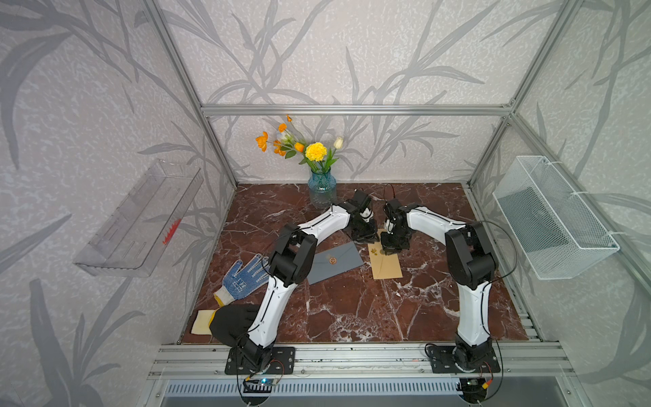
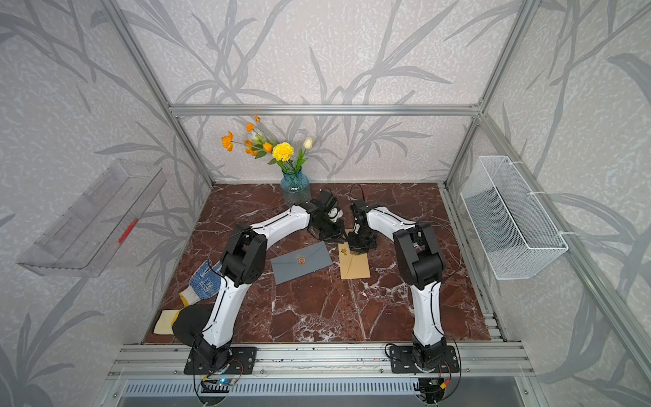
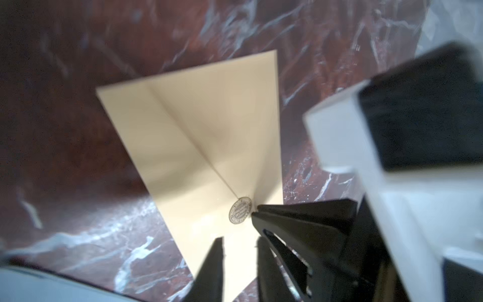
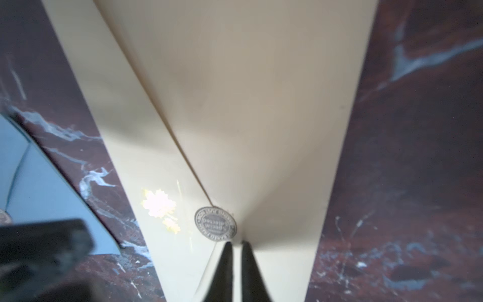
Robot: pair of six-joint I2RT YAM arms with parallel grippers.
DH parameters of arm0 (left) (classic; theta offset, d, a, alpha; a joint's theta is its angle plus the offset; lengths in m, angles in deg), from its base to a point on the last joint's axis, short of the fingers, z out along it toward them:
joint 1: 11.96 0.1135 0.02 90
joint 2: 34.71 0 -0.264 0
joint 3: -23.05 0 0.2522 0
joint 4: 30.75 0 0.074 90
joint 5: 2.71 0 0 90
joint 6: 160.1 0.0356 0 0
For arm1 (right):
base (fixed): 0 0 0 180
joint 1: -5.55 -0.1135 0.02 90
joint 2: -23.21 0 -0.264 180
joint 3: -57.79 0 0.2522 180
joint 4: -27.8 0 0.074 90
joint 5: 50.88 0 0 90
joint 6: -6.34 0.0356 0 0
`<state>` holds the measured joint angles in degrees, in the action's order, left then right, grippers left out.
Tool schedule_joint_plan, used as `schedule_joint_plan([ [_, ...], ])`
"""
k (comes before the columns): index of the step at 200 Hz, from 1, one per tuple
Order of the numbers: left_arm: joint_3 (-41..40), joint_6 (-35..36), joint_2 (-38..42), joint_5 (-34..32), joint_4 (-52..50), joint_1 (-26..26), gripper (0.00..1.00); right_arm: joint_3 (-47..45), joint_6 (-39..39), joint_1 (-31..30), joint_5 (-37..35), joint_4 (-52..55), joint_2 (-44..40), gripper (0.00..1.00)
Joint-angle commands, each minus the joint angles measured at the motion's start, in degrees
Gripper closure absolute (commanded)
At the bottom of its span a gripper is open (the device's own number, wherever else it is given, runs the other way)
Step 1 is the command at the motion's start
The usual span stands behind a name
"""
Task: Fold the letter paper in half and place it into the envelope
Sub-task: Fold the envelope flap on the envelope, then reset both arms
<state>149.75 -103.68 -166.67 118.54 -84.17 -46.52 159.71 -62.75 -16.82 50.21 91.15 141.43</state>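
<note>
While both claws crowd the far end of the tan envelope (image 1: pixel 385 266), we judge the step in hand to be working its flap (image 4: pixel 261 104), whose tip sits by a round seal (image 4: pixel 215 224). The left claw (image 3: pixel 240 239) stands partly open with nothing in it. The right claw (image 4: pixel 236 243) is parted only narrowly at the flap tip, and we see nothing pinched. We would pin the body with one claw and lift the flap slowly with the other, so nothing slides on the surface (image 1: pixel 352 317). The letter paper is nowhere in sight; whether it is already inside, we cannot tell. We count two envelopes, the tan one and a grey envelope (image 1: pixel 334 266), two gloves, dotted glove (image 1: pixel 243 278) and black glove (image 1: pixel 232 326), and one vase (image 1: pixel 321 190).
</note>
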Motion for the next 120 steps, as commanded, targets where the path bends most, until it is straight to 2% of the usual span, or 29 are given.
schedule_joint_plan([
  [1,2.54,4.84,5.93,-7.65,-7.30,0.21,0.35,3.84,-3.00,0.88,-1.36,2.14,-8.16,0.08],
  [5,2.09,5.28,7.06,-8.85,-7.54,0.37,0.26,3.85,-3.25,1.11,-1.52,2.06,-9.06,0.00],
  [13,0.34,6.13,9.44,-11.58,-7.43,0.84,0.05,3.82,-3.76,1.80,-1.25,1.51,-10.65,0.01],
  [16,-0.71,6.37,10.83,-12.56,-7.19,1.05,0.01,3.78,-3.95,2.07,-1.01,1.21,-11.27,0.01],
  [39,-11.44,7.84,21.57,-21.11,-2.74,3.62,0.00,2.98,-6.62,4.33,-0.10,-0.66,-14.95,0.01],
  [65,-27.86,9.31,34.31,-25.98,3.83,10.55,0.01,-2.68,-9.64,6.70,-3.69,-6.26,-20.04,0.01],
  [84,-40.91,9.31,44.29,-32.22,9.93,17.26,0.00,-9.75,-9.71,8.07,-11.85,-11.75,-24.62,0.01],
  [98,-50.00,11.83,50.90,-33.98,15.72,22.61,0.00,-16.30,-11.58,9.05,-17.60,-16.62,-27.63,0.01],
  [120,-57.72,14.62,56.36,-37.20,17.38,30.17,0.00,-28.30,-15.44,9.63,-24.84,-27.49,-33.87,0.01],
])
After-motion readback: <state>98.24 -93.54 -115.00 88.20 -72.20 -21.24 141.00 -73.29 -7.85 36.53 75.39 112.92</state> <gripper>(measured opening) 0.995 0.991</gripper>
